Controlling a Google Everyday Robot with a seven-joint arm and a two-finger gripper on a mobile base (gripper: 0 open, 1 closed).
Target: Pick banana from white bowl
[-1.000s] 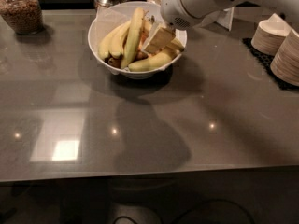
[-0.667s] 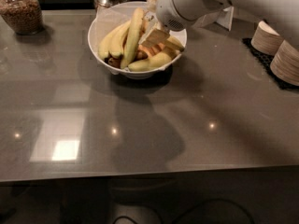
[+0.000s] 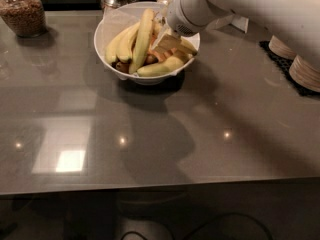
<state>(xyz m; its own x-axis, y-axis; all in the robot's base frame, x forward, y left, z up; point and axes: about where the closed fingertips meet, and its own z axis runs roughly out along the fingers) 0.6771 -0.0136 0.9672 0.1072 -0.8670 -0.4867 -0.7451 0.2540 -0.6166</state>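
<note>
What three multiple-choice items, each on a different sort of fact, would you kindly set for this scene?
1. Where is the gripper?
A. Hanging in open air, far from everything.
B. Down in the white bowl, on its right side.
C. Down on the floor.

2. What colour is the bowl?
A. White.
B. Blue.
C. Red.

3. In what state is the banana at the bowl's front?
A. Lifted clear of the bowl.
B. Cut into slices.
C. Whole, lying inside against the front rim.

Answers:
1 B, the gripper dips inside the bowl's right half.
2 A, the bowl's wall and rim are glossy white.
3 C, the banana rests unpeeled inside the bowl.
</note>
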